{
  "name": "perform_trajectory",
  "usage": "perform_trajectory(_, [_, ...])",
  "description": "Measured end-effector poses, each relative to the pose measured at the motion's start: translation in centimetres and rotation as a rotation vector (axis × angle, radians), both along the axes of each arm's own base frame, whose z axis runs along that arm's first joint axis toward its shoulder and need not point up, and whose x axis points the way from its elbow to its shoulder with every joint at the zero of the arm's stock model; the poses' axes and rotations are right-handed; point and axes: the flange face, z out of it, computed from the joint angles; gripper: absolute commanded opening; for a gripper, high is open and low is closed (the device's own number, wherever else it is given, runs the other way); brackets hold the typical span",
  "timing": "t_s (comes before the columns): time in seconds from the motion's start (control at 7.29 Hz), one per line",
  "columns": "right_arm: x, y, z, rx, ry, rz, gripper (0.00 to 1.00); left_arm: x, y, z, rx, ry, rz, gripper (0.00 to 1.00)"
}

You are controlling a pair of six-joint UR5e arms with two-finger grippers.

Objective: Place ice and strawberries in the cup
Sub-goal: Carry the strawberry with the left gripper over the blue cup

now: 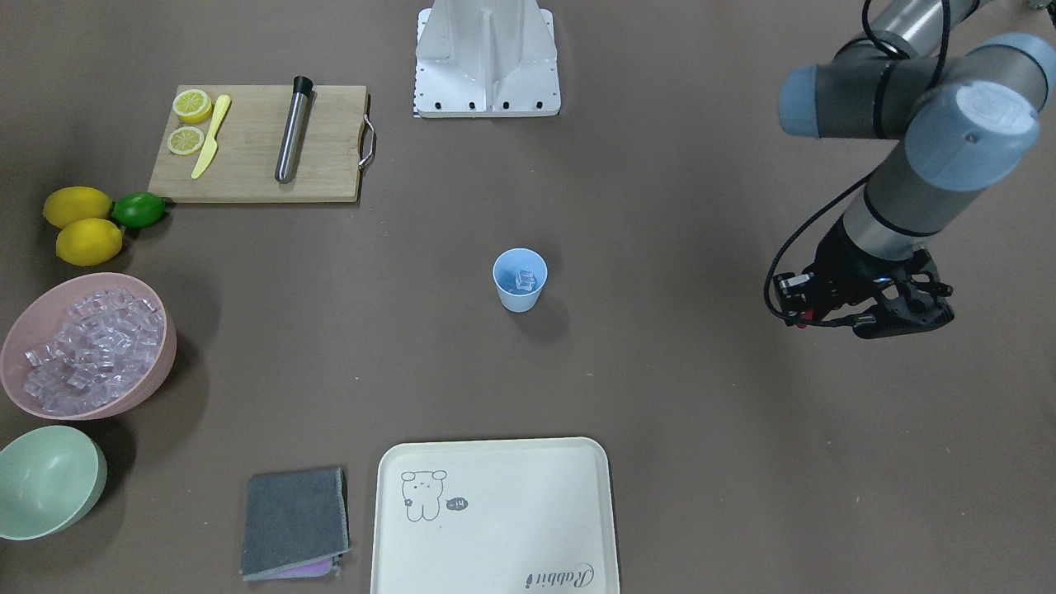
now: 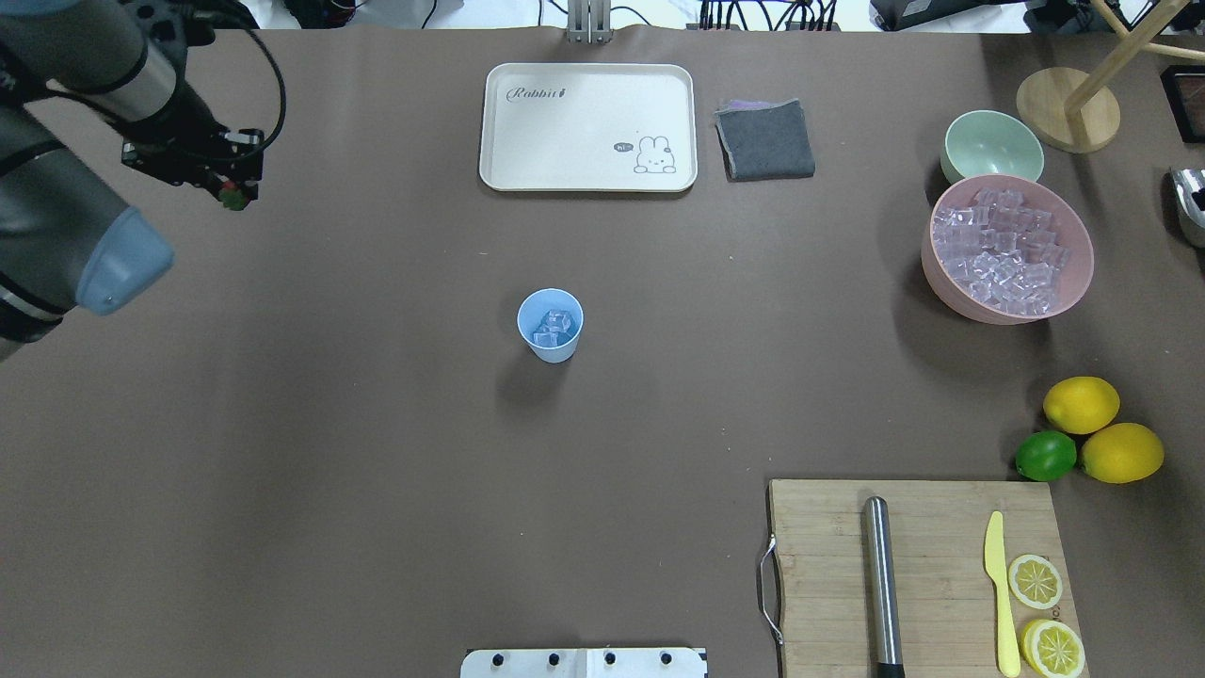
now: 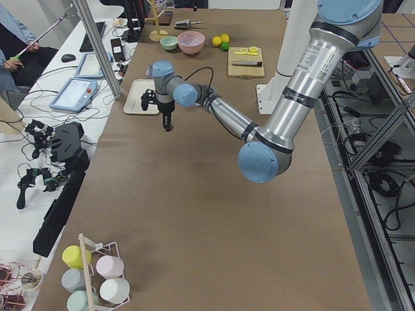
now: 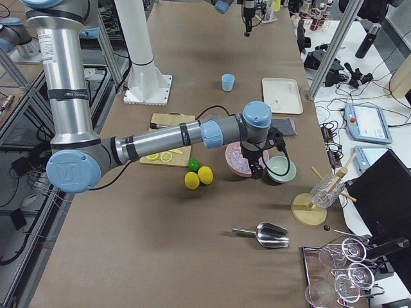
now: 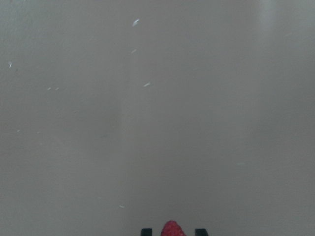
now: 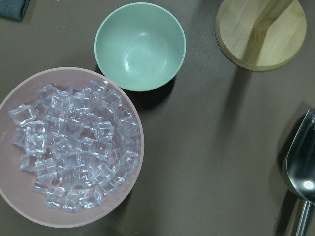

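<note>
The light blue cup (image 2: 550, 325) stands mid-table with a few ice cubes (image 2: 554, 327) inside it. Many more pieces of ice (image 6: 74, 157) fill the pink bowl (image 2: 941, 273) at the right. My left gripper (image 2: 231, 196) hangs above bare table at the far left, well away from the cup, shut on a small red strawberry (image 5: 171, 229) with a green top. The right gripper (image 4: 257, 170) shows only in the exterior right view, hovering beside the pink bowl and green bowl; I cannot tell whether it is open or shut.
A pale green bowl (image 2: 991, 143) sits behind the pink one, with a wooden stand (image 2: 1068, 108) and a metal scoop (image 6: 302, 167) near it. Tray (image 2: 527, 141) and grey cloth (image 2: 764, 139) lie at the far edge. Cutting board (image 2: 819, 565), lemons (image 2: 1081, 403) and lime (image 2: 1045, 455) sit near right.
</note>
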Motion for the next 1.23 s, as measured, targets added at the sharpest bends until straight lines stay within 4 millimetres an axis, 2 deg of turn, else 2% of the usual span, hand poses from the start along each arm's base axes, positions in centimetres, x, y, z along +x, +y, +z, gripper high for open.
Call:
perform_trajectory(0.14, [0.0, -0.2, -0.2, 0.003, -0.002, 0.000, 0.99, 2.4, 0.9, -4.2, -0.017, 0.022, -0.006, 0.00])
perform_trajectory(0.55, [-0.1, -0.6, -0.8, 0.007, -0.006, 0.001, 0.99, 10.4, 5.2, -11.3, 0.011, 0.092, 0.042, 0.00])
perform_trajectory(0.96, [-0.1, -0.6, -0.8, -0.001, -0.006, 0.007, 0.99, 18.3, 8.7, -14.5, 0.056, 0.129, 0.072, 0.00])
perform_trajectory(1.23, [0.1, -0.7, -0.9, -0.005, -0.004, 0.017, 0.99, 22.5, 9.9, -15.0, 0.089, 0.151, 0.097, 0.00])
